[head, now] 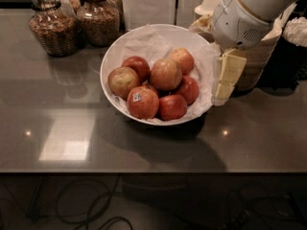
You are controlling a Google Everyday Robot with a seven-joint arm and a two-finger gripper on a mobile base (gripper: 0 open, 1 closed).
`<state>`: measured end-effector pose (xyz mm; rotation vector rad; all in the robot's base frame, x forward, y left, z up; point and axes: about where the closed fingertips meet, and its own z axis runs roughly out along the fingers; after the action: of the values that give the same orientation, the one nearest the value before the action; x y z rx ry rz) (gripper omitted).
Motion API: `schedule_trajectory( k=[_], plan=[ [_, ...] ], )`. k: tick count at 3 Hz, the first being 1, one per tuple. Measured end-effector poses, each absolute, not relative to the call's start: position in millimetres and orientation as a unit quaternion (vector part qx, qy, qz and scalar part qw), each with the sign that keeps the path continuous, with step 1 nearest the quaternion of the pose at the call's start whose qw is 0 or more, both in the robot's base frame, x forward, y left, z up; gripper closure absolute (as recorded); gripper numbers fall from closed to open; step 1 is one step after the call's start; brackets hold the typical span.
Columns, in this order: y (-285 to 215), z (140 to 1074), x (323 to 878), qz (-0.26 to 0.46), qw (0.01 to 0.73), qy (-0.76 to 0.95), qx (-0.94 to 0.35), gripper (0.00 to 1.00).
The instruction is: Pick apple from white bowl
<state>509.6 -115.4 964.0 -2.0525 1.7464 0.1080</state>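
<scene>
The white bowl is lined with crumpled white paper and stands mid-counter with several apples in it. The apple, the largest, dull red-orange with yellowish-green patches, lies on top near the middle of the pile. A red apple with a small sticker lies at the front. A smaller yellow-green and red apple lies at the left. My gripper hangs down just outside the bowl's right rim, level with the apples and to the right of the apple. It holds nothing.
Two glass jars stand at the back left. Stacked beige bowls sit behind my arm at the right. A dark container is at the far right. The counter's front edge runs below.
</scene>
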Motion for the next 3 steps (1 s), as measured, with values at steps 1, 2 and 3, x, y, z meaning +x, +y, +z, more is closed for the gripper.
schedule_trajectory(
  k=[1,2,3],
  plan=[
    [-101.2,956.6,517.6,0.050,0.212,0.615,-0.758,0.03],
    [-89.8,949.8,526.6,0.061,0.208,0.601,-0.770,0.05],
    [-73.3,941.0,537.8,0.072,0.206,0.580,-0.785,0.03]
  ],
)
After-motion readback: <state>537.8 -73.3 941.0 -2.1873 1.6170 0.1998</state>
